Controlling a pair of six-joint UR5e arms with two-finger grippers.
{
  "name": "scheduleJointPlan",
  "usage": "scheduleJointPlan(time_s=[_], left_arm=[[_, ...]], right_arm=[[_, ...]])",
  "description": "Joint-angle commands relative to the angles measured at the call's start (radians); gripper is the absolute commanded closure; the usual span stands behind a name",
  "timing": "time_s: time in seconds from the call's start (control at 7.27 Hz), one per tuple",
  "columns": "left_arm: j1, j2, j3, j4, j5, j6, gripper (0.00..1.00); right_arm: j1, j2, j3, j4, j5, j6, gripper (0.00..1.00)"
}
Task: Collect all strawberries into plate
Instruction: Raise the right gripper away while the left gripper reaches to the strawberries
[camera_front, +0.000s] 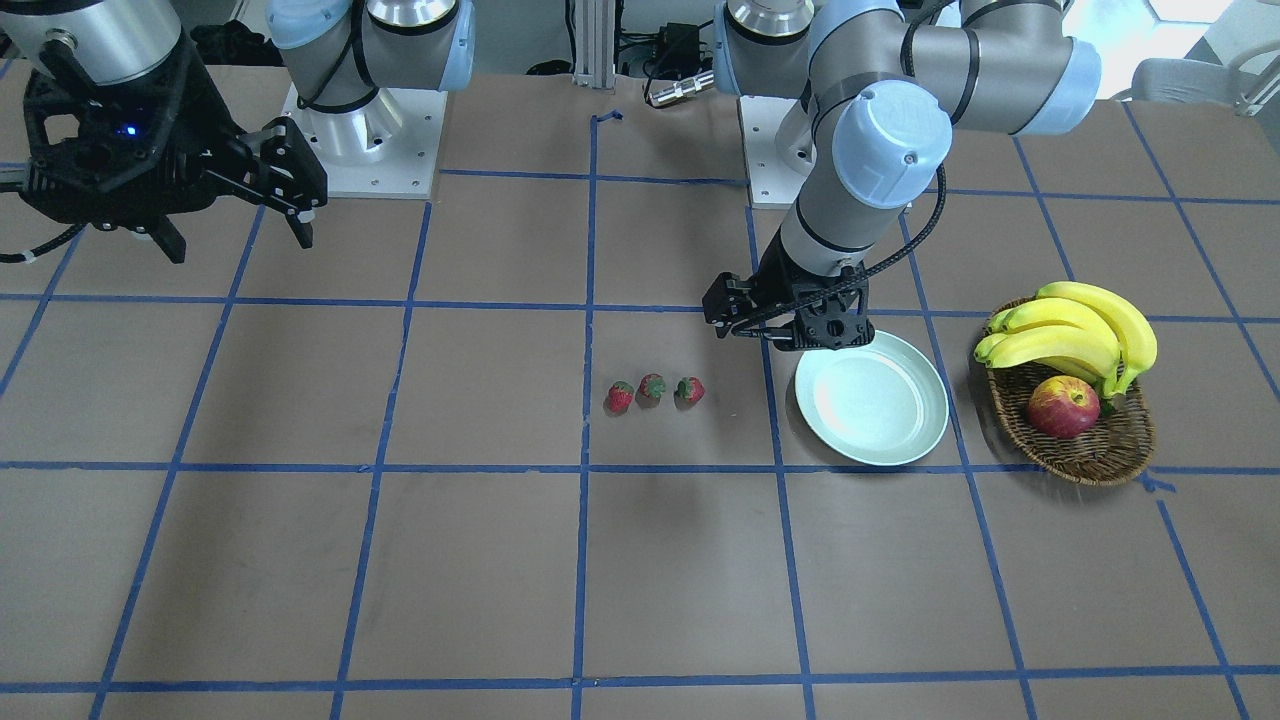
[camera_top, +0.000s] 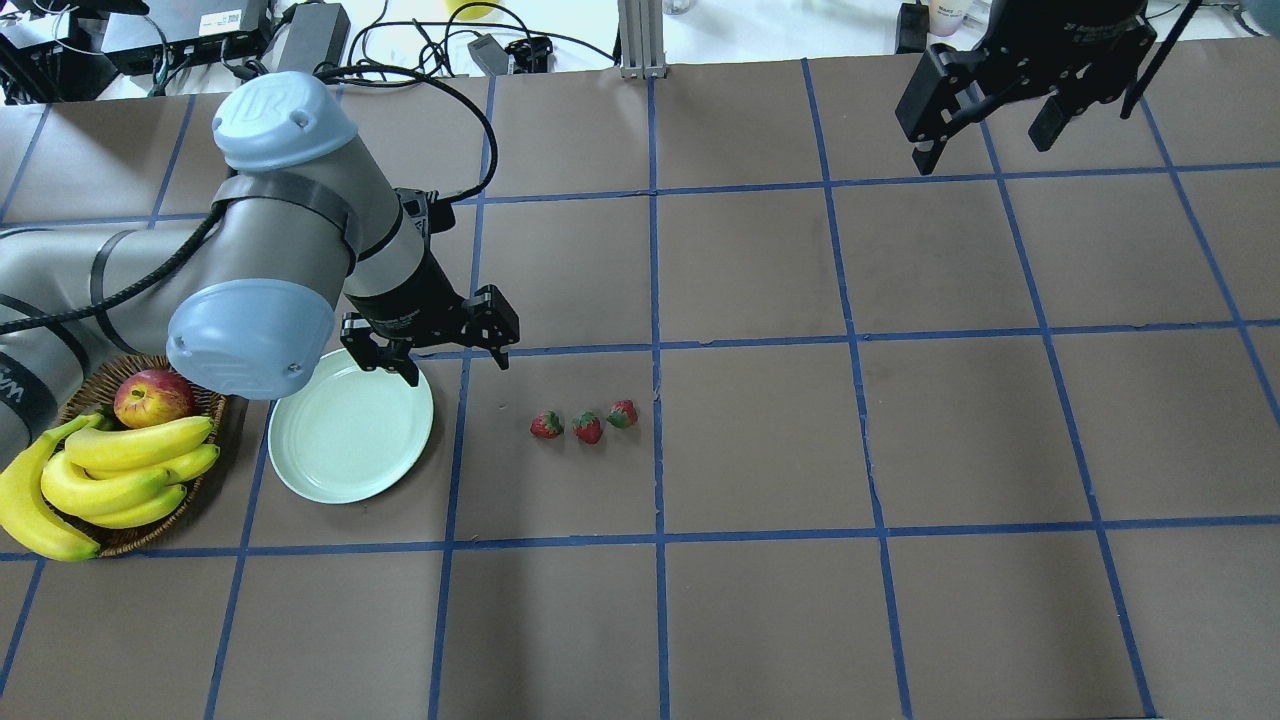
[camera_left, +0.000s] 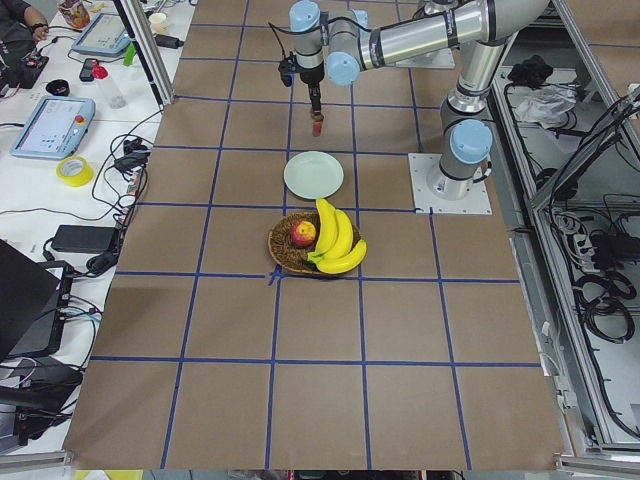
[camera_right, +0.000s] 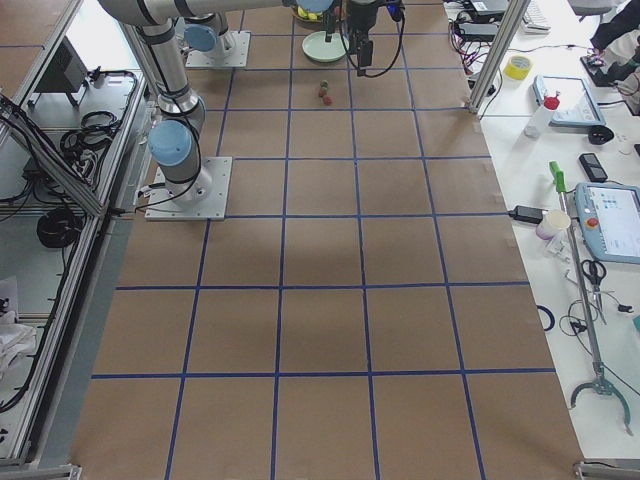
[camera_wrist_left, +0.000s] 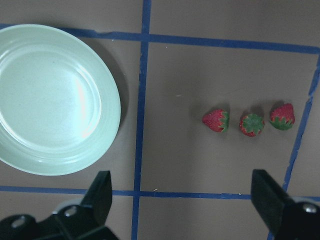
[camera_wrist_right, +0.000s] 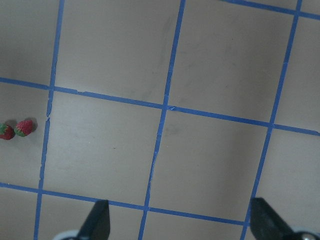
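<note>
On the brown worktop (camera_top: 760, 600), the mint-green plate (camera_top: 300, 480) sits toward my left. My left gripper (camera_top: 458, 370) hovers by the plate's right edge, spread wide and holding nothing. My right gripper (camera_top: 980, 150) hangs far off right, equally wide. Three strawberries (camera_top: 587, 428) lie in a row right of the plate, apart from it.

Plate (camera_wrist_left: 111, 107): smooth, glossy finish, pale sheen seen across well.
3 strawberries (camera_wrist_left: 251, 123): skin dimpled, dull red; caps matt green.
Table (camera_front: 500, 560): covered by matt brown paper-like sheet, gridded with blue tape (camera_front: 585, 467).
Basket (camera_front: 1110, 455): woven wicker, rough.
Bananas (camera_front: 1075, 335), apple (camera_front: 1062, 407): smooth skins, light shine noted.
Left gripper (camera_top: 458, 368): matt black plastic.
Left arm (camera_top: 290, 225): satin grey metal, pale blue plastic joint covers (camera_top: 250, 335).
</note>
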Motion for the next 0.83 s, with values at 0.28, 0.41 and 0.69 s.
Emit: scheduleJointPlan(time_s=[0.28,0.41,0.69], left_arm=[[-0.005,-0.085,-0.125,0.178,-0.033,-0.139,0.00],[-0.009,-0.106,-0.127,0.180,-0.036,-0.178,0.00],[-0.022,-0.158,-0.127,0.232,-0.036,-0.181,0.00]], right_arm=[[-0.002,-0.020,0.062,-0.089,-0.003,0.002,0.00],[0.000,-0.034,0.068,-0.087,-0.010,0.001,0.00],[0.000,-0.035,0.069,-0.087,-0.010,-0.001,0.00]])
